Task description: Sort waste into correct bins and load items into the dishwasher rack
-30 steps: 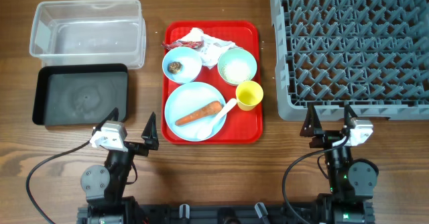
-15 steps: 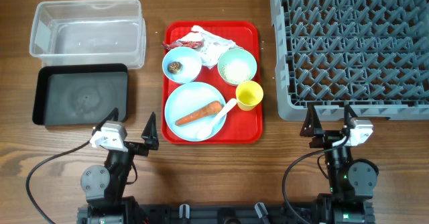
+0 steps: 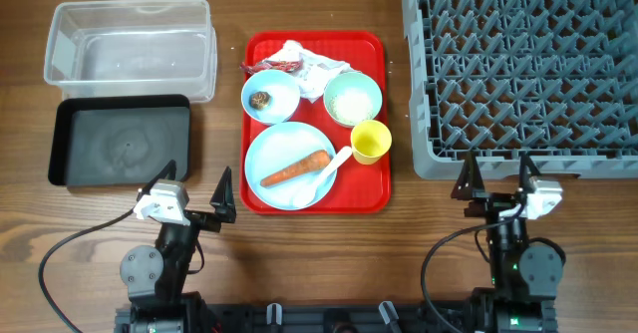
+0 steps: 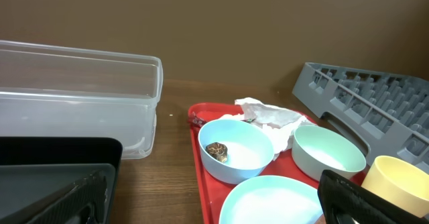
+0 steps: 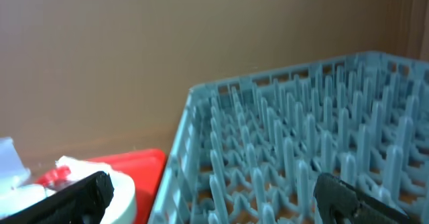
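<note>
The right gripper has edged slightly to its right; the left gripper has not moved. Both pairs of jaws stand wide apart and empty, high above the near side of the table, probably because sorting has not begun. Between them the red tray carries the orange carrot, lying whole on the light blue plate. The clear tub, the black tray and the grey rack stand empty.

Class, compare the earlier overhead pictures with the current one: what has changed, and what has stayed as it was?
The right tool shifted slightly rightward by the rack, open and empty. Nothing was grasped or released. The left tool, the tray and the carrot stayed put.
</note>
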Controlling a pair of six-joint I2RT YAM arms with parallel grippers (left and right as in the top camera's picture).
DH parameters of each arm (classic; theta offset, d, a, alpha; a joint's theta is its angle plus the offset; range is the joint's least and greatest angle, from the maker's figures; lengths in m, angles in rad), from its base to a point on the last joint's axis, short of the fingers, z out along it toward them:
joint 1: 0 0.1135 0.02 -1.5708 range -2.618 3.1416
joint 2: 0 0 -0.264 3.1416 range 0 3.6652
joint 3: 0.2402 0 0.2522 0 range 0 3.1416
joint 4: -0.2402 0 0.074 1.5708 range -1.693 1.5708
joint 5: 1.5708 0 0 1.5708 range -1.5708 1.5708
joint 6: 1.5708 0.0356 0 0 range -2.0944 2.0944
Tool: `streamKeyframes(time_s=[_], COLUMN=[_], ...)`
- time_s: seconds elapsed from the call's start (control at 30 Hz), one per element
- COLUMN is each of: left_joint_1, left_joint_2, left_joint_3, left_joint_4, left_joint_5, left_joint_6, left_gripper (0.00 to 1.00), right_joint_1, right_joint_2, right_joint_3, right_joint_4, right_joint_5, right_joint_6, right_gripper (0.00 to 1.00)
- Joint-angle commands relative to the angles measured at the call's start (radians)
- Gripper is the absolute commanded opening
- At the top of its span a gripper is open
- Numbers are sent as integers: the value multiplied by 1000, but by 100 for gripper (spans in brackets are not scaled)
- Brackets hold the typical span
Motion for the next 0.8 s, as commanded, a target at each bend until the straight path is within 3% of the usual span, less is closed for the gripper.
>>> streamKeyframes(time_s=[0.0, 0.27, 0.5, 0.77], left_joint_1=[-5, -5, -5, -5], left_joint_2=[-1, -1, 42, 288], left_joint_3=[-9, 24, 178, 485], left_joint_4=[13, 119, 17, -137], left_joint_5=[7, 19, 16, 21], left_joint_6=[19, -44, -63, -56], left_gripper=[100, 100, 100, 100], right_joint_1=[4, 4, 4, 4], right_joint_2=[-2, -2, 28, 282], right_joint_3=[-1, 10, 106, 315], right_joint_4=[73, 216, 215, 210], right_joint_5=[-12, -55, -89, -283], right_joint_6=[14, -26, -138, -142], right_gripper=[100, 100, 100, 100])
